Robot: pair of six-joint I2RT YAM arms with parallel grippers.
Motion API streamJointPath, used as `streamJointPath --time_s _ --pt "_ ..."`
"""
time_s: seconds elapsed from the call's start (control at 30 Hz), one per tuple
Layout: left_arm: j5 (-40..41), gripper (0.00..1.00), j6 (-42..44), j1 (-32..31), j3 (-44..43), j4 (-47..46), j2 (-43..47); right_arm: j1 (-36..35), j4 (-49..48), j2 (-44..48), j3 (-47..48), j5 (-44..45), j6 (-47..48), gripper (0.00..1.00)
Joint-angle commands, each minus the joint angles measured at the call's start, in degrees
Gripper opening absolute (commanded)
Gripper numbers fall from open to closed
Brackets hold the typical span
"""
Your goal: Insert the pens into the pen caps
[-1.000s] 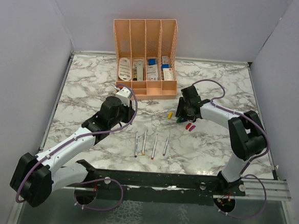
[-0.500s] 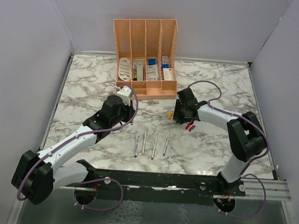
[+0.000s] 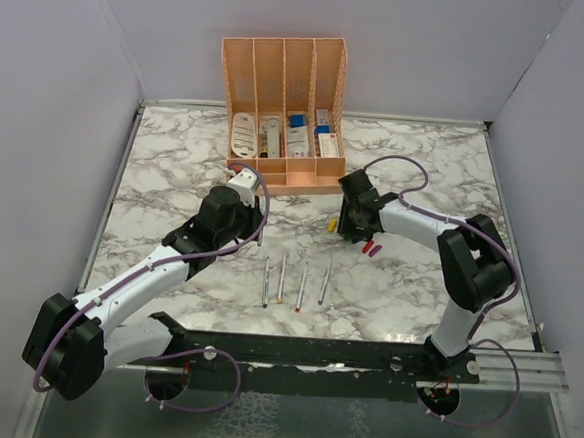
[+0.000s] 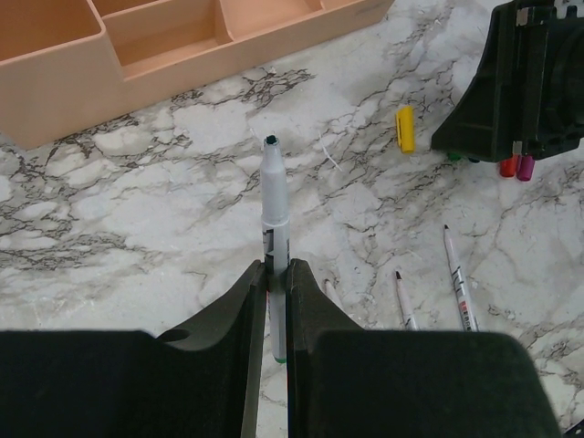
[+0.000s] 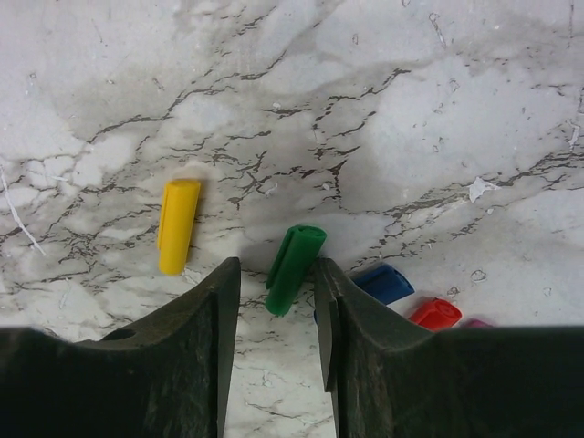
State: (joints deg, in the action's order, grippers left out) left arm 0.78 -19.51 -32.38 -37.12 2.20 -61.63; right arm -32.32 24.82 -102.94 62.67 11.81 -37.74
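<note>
Green-tipped pen is clamped between the left gripper fingers, which are pressed together on its barrel. Its tip sticks out ahead toward the peach organiser.

Green cap lies on the marble table, between the right gripper fingers. The jaws stand apart and straddle it. One finger is at the cap's edge and there is a gap on the other side, so it is not gripped.

Yellow cap lies just beside, outside the jaws. Blue cap, red cap and a sliver of magenta cap are bunched on the opposite side, partly behind a finger.

Four more pens lie loose in a rough row on the table nearer the arm bases, roughly parallel and slightly apart. They are between the two arms and well apart from the caps.

Organiser sits at the far side of the table with small items in its compartments.
</note>
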Motion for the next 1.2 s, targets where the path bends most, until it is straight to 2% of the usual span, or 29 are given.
streamJointPath --time_s 0.0,0.1,0.27,0.3,0.67,1.0,1.17 --pt "-3.35 0.0 0.74 -0.31 -0.77 -1.02 0.97 -0.47 4.03 -4.39 0.39 3.2 -1.99 0.37" --pt "-3.96 0.0 0.75 -0.31 0.23 -2.65 1.71 -0.47 4.56 -5.46 1.16 3.51 -1.99 0.32" --pt "-3.68 0.0 0.79 -0.33 0.06 -2.87 1.14 -0.47 5.27 -6.75 1.28 2.56 -1.64 0.02" --pt "-3.72 0.0 0.71 -0.32 -0.23 -2.71 0.81 -0.42 5.24 -6.8 1.12 2.45 -1.64 0.01" --pt "-6.52 0.0 0.73 -0.4 0.74 -4.94 1.63 -0.45 2.46 -0.59 1.04 3.19 1.18 0.01" --pt "-5.73 0.0 0.93 -1.43 0.09 -6.09 0.88 -0.37 -8.85 11.6 3.45 5.22 7.96 0.01" --pt "-12.61 0.0 2.26 -2.13 -0.23 -10.7 -1.07 -0.38 -21.48 19.74 -0.78 3.64 12.09 0.01"
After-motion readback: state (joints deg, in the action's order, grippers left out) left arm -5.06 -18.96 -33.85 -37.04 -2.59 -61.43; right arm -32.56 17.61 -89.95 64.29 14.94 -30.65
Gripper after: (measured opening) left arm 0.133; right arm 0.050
